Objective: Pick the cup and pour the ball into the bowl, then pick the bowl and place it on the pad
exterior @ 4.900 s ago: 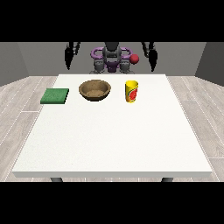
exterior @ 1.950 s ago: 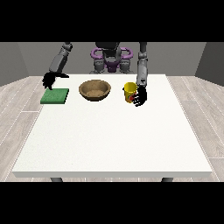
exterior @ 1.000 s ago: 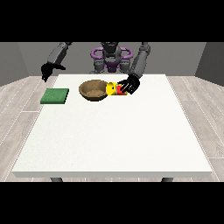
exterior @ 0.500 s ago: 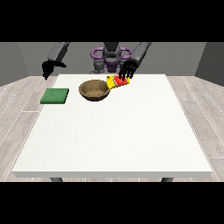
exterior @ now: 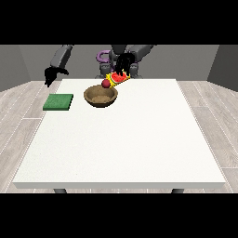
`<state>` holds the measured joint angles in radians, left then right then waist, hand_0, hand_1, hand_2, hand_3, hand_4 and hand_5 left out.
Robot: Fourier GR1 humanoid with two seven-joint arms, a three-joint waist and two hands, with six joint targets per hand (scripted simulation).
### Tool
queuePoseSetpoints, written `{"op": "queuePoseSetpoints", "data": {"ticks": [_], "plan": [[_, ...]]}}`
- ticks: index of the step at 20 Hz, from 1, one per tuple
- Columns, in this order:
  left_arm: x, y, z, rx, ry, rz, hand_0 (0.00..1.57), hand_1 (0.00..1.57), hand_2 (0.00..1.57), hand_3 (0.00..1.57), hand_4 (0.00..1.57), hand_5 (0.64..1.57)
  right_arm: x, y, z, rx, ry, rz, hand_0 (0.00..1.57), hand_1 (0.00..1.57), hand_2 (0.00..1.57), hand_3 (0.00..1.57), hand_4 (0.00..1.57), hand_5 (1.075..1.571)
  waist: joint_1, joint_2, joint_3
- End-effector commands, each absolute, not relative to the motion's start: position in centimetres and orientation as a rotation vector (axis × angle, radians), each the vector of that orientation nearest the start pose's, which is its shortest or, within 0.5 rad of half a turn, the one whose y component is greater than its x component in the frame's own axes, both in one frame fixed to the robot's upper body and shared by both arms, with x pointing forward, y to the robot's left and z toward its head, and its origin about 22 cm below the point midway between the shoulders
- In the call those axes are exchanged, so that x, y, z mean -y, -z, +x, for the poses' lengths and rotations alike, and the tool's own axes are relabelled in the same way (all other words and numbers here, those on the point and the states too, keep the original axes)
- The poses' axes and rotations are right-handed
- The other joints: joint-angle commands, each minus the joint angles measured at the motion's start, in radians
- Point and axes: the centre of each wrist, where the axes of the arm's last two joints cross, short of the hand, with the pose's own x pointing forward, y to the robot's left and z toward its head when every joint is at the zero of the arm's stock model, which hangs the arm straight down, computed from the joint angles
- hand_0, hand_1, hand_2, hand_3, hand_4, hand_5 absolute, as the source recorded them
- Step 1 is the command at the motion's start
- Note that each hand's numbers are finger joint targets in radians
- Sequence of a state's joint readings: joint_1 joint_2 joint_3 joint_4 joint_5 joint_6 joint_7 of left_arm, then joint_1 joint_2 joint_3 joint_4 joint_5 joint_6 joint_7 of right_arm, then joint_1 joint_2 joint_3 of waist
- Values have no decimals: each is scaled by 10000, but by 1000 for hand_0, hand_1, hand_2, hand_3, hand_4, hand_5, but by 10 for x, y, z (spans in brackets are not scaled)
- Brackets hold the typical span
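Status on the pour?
Robot hand at view's right holds cup tipped over bowl. Ball at cup mouth, above bowl. Other robot hand above pad, holding nothing. Nothing in the way.

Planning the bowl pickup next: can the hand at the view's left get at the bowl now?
Probably yes: that hand hangs free above the pad, with bare table between it and the bowl.
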<state>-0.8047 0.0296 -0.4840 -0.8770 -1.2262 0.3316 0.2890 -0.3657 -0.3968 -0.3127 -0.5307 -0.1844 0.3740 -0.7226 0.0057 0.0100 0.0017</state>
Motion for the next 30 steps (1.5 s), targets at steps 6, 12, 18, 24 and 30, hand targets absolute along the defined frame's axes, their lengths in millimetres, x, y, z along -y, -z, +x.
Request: {"op": "queuePoseSetpoints", "data": {"ticks": [6, 12, 18, 24, 30], "plan": [[-22, -68, 348, 16934, 15693, 12938, 0, 0, 1571, 1571, 508, 1522, 409, 87, 263, 17046, 1679, -65, 0, 0, 257, 350, 395, 1536, 320, -272, -10], [-19, -102, 354, 16737, 16269, 13816, 0, 0, 1571, 1571, 610, 1536, 416, 80, 265, 17362, 1164, -2, 0, 0, 178, 336, 419, 1528, 52, 37, -11], [4, -82, 333, 15955, 19145, 14666, 378, 378, 1571, 1571, 963, 1571, 406, 84, 269, 17579, 1327, 219, 0, 0, 150, 283, 430, 1529, 134, 263, -2], [-27, -94, 353, 15687, 19374, 14859, 1478, 1478, 1571, 1571, 1127, 1539, 404, 85, 266, 17311, 1297, 382, 0, 0, 259, 385, 429, 1526, -187, -123, -14], [-13, -139, 341, 18191, 16596, 13968, 211, 211, 1571, 1571, 1021, 1569, 410, 82, 272, 16798, 2127, -307, 0, 0, 340, 331, 716, 1559, 1402, 527, -8]]}}
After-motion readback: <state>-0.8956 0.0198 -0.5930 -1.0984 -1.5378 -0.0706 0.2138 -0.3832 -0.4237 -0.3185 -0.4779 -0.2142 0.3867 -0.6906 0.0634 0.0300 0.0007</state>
